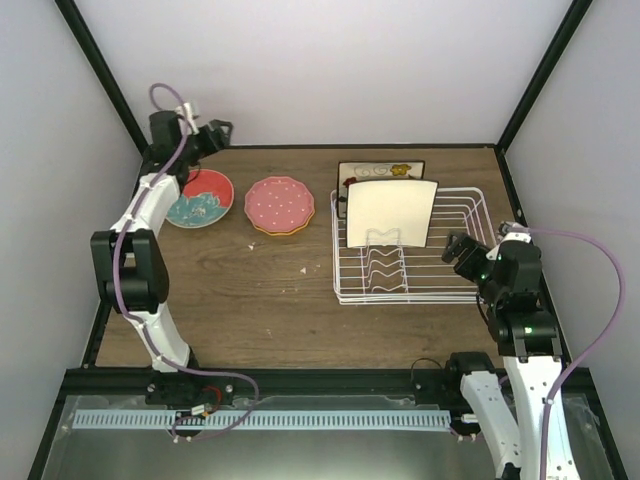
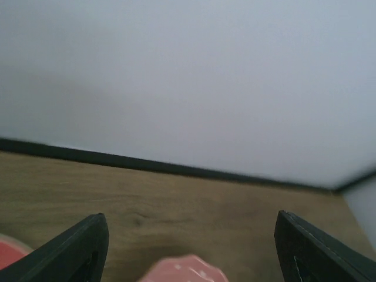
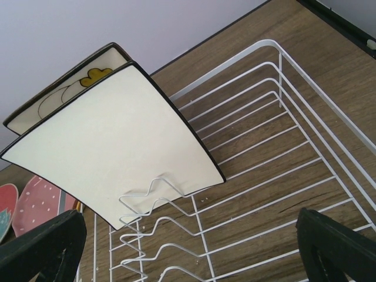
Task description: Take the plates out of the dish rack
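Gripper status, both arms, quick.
Left gripper: open, holding nothing.
Right gripper: open, holding nothing.

Behind the plain cream plate (image 1: 390, 212) in the rack (image 1: 460, 290), the floral plate (image 1: 380, 170) shows only its top strip, by the far edge of the counter (image 1: 250, 290). The left arm (image 1: 150, 195) overlaps the red-and-teal plate (image 1: 205, 200). An orange rim (image 1: 272, 232) peeks from under the pink dotted plate (image 1: 280, 203); whatever lies beneath is hidden. The left wrist view is blurred, its bottom edge cutting off the fingers (image 2: 76, 252) of the left hand (image 2: 191, 217).
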